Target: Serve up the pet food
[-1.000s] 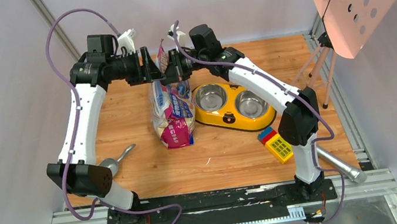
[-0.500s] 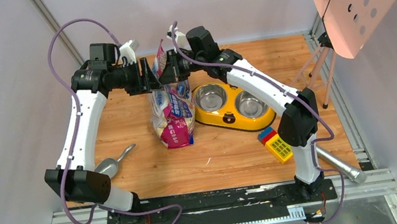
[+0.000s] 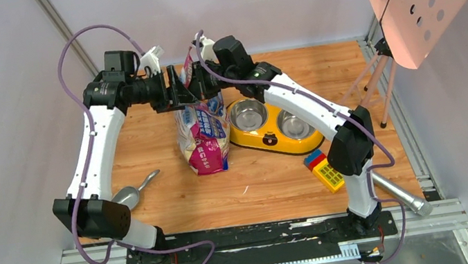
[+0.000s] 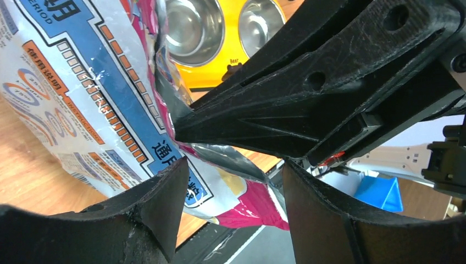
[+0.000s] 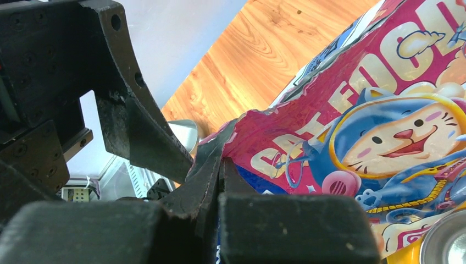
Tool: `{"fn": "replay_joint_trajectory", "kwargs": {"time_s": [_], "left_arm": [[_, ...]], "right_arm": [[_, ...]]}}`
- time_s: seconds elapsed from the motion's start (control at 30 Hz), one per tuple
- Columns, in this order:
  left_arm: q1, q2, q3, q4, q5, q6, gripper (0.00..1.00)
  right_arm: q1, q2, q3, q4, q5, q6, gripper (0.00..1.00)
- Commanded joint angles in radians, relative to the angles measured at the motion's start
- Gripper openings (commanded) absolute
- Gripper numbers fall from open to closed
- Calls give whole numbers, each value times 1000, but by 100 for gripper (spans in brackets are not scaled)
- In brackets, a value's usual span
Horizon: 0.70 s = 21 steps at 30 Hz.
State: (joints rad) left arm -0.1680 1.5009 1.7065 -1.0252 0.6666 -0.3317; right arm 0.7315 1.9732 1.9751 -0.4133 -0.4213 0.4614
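Right pincer [image 5: 220,165]: clenched on the top edge of the bag [image 3: 202,137]. Left pincer [image 4: 235,168]: released, spread beside that edge, having backed off and returned within a second; likely re-gripping to open it. Pet food: unseen, inside bag. Bag: standing on bench [image 3: 261,194] beside feeder [image 3: 279,141], long axis upright, mouth upward.

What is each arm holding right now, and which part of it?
The right pincer is clamped shut on the top edge of the cat food bag. The left pincer is open next to that edge and holds nothing.
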Motion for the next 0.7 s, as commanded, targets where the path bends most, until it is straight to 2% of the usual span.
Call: {"fn": "replay_joint_trajectory", "kwargs": {"time_s": [0.0, 0.2, 0.43, 0.53, 0.67], "left_arm": [[1, -10, 23, 24, 64, -12, 71], [2, -20, -2, -14, -96, 8, 64], [24, -60, 0, -8, -74, 8, 61], [60, -78, 9, 15, -40, -16, 67], [85, -83, 2, 48, -44, -45, 68]], "right_arm": [[-3, -41, 10, 26, 96, -28, 0], [-3, -42, 12, 23, 108, -24, 0], [-3, -65, -9, 19, 140, -34, 0], [-4, -78, -25, 17, 152, -42, 0], [-3, -88, -37, 17, 144, -51, 0]]}}
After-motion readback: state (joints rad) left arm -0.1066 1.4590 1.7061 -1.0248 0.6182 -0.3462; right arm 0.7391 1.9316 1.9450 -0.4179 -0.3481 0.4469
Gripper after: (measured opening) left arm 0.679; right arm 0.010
